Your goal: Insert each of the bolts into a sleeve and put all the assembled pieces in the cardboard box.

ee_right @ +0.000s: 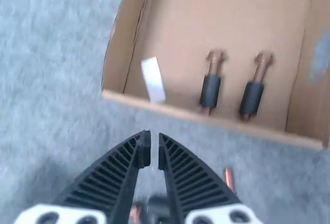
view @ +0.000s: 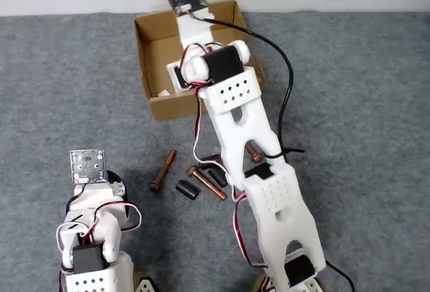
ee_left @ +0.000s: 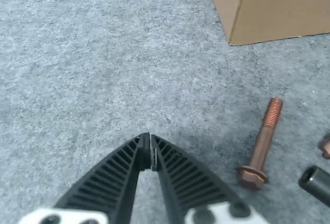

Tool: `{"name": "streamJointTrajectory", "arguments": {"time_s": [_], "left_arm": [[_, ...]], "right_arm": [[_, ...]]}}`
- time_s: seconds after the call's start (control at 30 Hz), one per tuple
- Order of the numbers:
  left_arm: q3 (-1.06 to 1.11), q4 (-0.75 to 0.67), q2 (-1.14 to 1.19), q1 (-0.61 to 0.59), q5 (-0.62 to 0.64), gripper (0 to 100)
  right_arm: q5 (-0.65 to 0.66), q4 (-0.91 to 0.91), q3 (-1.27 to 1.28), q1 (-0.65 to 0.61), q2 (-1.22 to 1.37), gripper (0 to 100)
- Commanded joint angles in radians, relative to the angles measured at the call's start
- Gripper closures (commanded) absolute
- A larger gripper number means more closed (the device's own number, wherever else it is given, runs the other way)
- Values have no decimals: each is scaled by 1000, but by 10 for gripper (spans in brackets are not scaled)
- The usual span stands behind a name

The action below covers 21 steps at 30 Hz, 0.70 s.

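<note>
Grey carpet (view: 363, 104) covered the table, and the cardboard box (view: 144, 43) sat at the upper middle of the high view. The right arm stretched up the frame toward it. Its wrist camera looked into the box, where 2 assembled pieces (ee_right: 211, 87) lay side by side, not touching. The right gripper (ee_right: 153, 149) hung over the box, jaws a sliver apart and holding nothing. The left gripper (ee_left: 150, 152) hovered over bare carpet at the lower left, its tips pressed together, also empty.

Near the centre of the high view lay the leftmost bolt (view: 163, 170), then a sleeve (view: 187, 190) just beside the middle bolt (view: 207, 182), a second sleeve (view: 216, 176), and a third bolt (view: 254, 151) partly under the right arm.

We judged the next pairing due. To do it well, we would take the leftmost bolt near its head (leaving the threads free). We would also hold the sleeve with its bore in line before pushing, and lift clear of the box wall.
</note>
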Motion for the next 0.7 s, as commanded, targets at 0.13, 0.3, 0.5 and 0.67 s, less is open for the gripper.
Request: {"name": "streamJointTrajectory", "arguments": {"time_s": [0.13,0.3,0.5,0.67], "left_arm": [[-8,0,-2,-6,-6,995],[-8,0,-2,-6,-6,995],[-8,0,-2,-6,-6,995],[-8,0,-2,-6,-5,995]], "right_arm": [[-5,42,628,-28,-361,987],[-5,41,882,-31,-447,983],[-5,15,991,-38,-447,835],[-5,-71,1103,-70,-447,809]]}}
